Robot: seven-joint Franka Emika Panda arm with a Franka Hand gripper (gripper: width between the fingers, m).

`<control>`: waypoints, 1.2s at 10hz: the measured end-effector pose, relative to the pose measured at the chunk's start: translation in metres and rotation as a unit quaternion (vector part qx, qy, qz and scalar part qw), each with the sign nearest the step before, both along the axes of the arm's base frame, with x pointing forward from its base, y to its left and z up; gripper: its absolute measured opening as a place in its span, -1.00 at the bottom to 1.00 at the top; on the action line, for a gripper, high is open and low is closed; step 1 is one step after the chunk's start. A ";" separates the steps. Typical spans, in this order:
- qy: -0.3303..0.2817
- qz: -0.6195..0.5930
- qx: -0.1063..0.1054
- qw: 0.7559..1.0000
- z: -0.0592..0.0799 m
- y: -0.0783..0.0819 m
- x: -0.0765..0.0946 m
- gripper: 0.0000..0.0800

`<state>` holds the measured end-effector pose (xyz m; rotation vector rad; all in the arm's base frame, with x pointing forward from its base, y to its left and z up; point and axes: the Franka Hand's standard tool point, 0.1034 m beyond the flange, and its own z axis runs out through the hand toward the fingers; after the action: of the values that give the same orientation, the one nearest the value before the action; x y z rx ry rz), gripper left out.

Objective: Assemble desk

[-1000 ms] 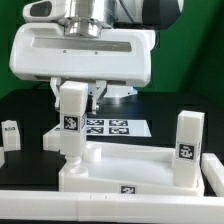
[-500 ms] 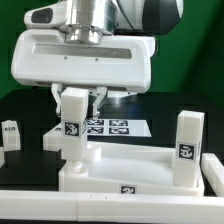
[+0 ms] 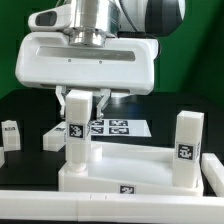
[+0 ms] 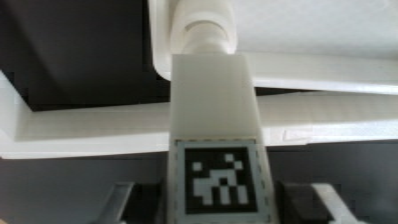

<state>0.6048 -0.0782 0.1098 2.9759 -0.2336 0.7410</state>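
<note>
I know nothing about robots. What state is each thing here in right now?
gripper: shut on the held leg.
held leg: upright, narrow lower end at the tabletop's corner on the exterior view's left.
second leg: standing upright at the tabletop's other near corner, untouched.
tabletop: lying flat, rim up.
loose leg: resting on the table, apart from the tabletop.
marker board: flat behind the tabletop.

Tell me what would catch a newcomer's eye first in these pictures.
The big white gripper clamps an upright white leg at the corner of the tabletop on the exterior view's left. A second leg stands upright at the corner on the exterior view's right, and the marker board lies behind.
</note>
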 end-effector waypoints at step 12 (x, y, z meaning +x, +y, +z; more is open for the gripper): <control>-0.028 -0.004 -0.023 0.999 -0.012 -0.007 -0.005 -0.28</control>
<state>0.5995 -0.0849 0.0975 2.9119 -0.2276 0.8188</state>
